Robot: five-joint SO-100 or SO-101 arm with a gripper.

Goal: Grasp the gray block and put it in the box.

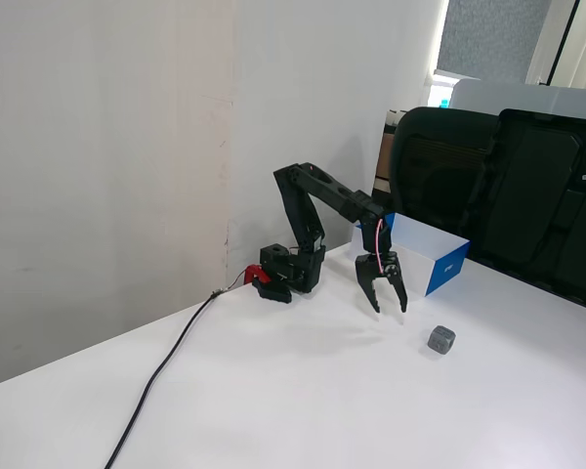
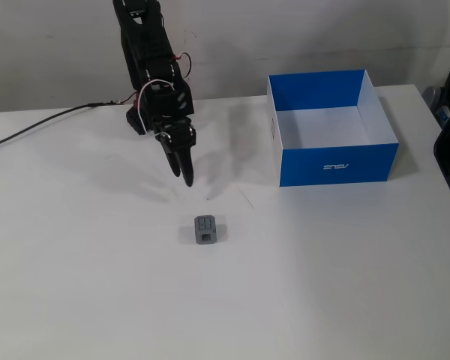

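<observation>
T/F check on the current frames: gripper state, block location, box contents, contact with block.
1. The gripper is open. True: its jaws are spread in a fixed view.
2. The gray block is inside the box. False: it sits on the table, outside the box.
3. The box is empty. True: only its white floor shows.
4. The gripper is touching the gray block. False: there is a clear gap between them in both fixed views.
</observation>
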